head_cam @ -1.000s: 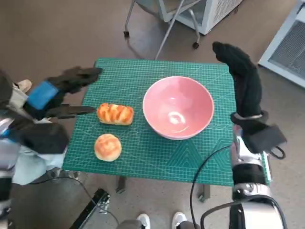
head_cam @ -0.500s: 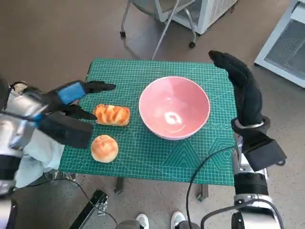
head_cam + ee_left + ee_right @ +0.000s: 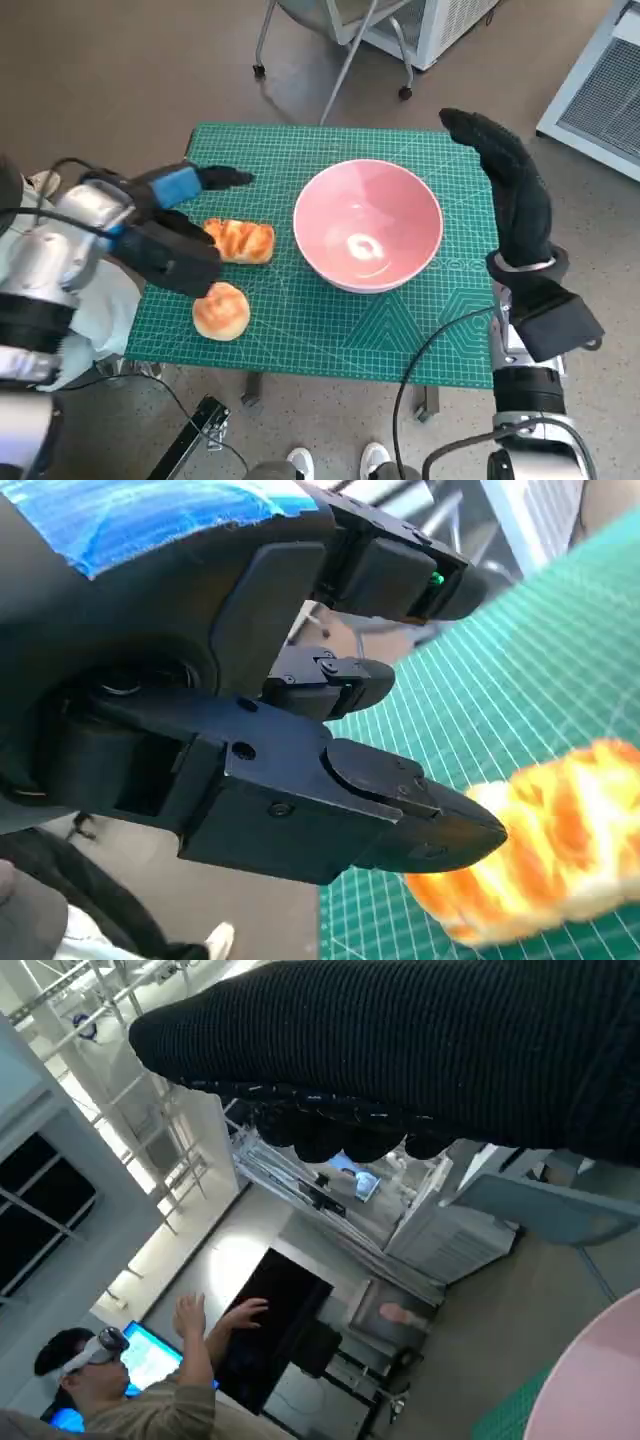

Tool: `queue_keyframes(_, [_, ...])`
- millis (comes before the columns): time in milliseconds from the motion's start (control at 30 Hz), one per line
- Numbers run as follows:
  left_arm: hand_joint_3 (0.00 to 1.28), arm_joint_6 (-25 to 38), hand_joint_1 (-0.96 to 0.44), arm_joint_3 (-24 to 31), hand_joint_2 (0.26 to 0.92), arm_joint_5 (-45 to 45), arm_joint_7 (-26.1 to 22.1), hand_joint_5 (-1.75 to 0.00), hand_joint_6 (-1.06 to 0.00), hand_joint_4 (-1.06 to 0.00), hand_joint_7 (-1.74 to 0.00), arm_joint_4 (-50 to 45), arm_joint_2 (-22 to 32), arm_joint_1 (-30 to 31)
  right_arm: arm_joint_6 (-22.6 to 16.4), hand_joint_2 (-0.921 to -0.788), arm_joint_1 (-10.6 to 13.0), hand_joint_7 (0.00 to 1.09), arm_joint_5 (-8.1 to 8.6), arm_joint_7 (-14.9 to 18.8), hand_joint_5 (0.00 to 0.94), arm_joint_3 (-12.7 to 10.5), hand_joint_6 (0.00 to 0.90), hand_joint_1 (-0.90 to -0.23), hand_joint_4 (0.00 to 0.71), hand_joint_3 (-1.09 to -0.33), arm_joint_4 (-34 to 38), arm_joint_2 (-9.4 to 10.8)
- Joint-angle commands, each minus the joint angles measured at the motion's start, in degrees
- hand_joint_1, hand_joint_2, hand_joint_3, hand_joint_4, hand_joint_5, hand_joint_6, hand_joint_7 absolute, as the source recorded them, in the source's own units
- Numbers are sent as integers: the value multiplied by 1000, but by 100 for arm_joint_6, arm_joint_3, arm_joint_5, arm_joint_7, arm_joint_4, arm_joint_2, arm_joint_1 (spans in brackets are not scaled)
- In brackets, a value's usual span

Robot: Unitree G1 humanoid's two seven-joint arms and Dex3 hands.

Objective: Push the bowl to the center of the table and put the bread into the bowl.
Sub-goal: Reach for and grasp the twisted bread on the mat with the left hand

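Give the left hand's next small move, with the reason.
Probably lower the left hand and close its fingers on the striped oblong bread roll: the fingers hover open beside it, and the pink round bowl already sits about mid-table.

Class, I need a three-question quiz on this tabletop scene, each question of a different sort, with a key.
1. True or false: a bread piece already lies in the pink bowl.
2. How many bread pieces lie on the green mat?
3. Which hand is nearest the long bread? A. left hand B. right hand

Key: 1 false; 2 two, the long bread and the round bun; 3 A.
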Motion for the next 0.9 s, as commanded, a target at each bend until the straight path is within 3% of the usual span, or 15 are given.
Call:
queue_keyframes(33, [5, 117, -113, -189, 780, 125, -23, -4, -463, -294, -22, 304, -117, -234, 78, -921, 187, 934, -10, -42, 74, 14, -1, -611, 340, -830, -9, 11])
queue_keyframes(533, [4, 423, -175, -741, 783, 292, 84, 0, -466, -272, -14, 1332, -707, -481, 5, -921, 241, 930, 80, -35, 75, -13, 2, -587, 340, -831, 13, 63])
queue_keyframes(900, [3, 558, -190, -1193, 784, 425, 382, -15, -479, -296, -16, 2101, -1146, -550, -7, -921, 323, 925, 53, -81, 76, -15, 4, -591, 340, -828, -60, 89])
